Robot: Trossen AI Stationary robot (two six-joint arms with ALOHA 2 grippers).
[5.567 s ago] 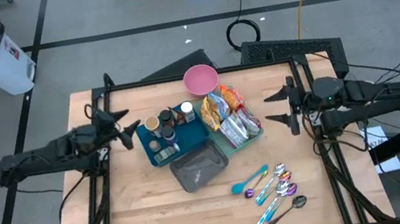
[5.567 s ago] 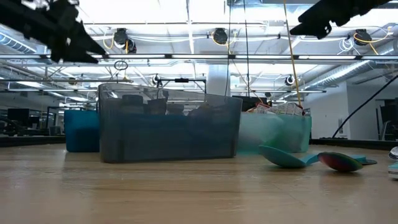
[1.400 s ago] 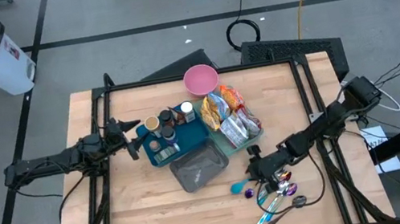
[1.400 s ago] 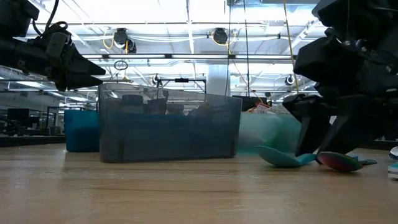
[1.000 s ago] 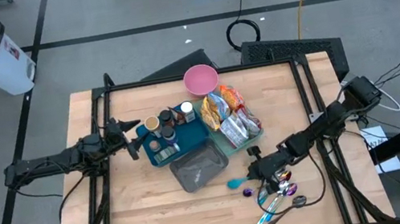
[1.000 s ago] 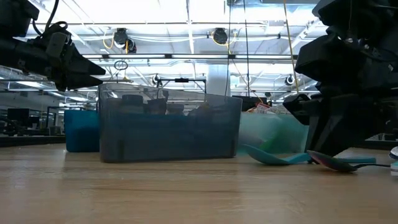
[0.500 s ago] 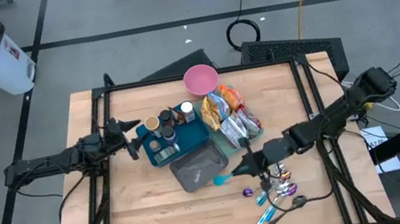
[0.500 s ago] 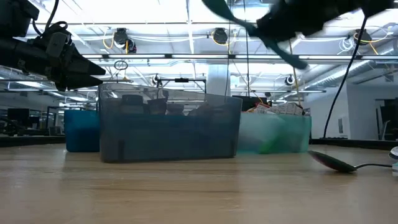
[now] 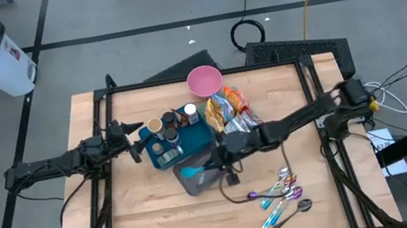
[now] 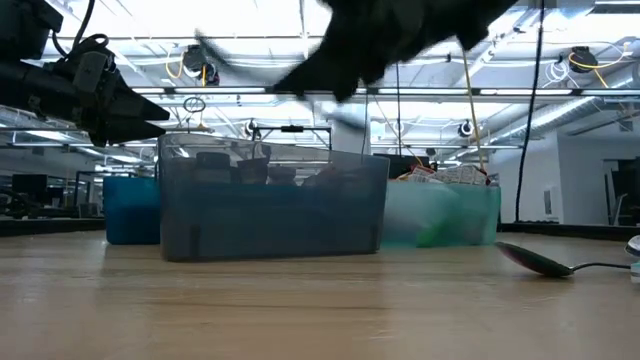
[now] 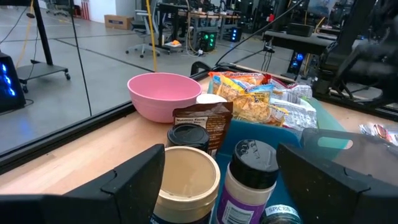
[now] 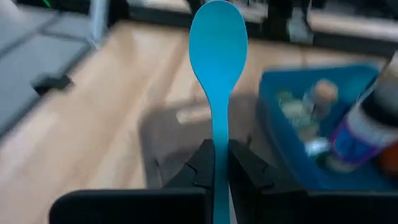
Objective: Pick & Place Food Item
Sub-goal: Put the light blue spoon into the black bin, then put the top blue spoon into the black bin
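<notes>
Spoon, teal, now lifted off the tabletop where it lay a second ago; right claw clamped on its handle, carrying it over the grey bin; release looks next; left claw waits open by the blue tray.

A big robot lab — grey floor marked with dark lines, cables at the top middle, ceiling lights up high, desks and rolling chairs at upper left.

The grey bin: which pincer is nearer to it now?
The right. The right pincer is above the grey bin, holding the teal spoon. The left pincer hovers beside the blue tray, farther off.
</notes>
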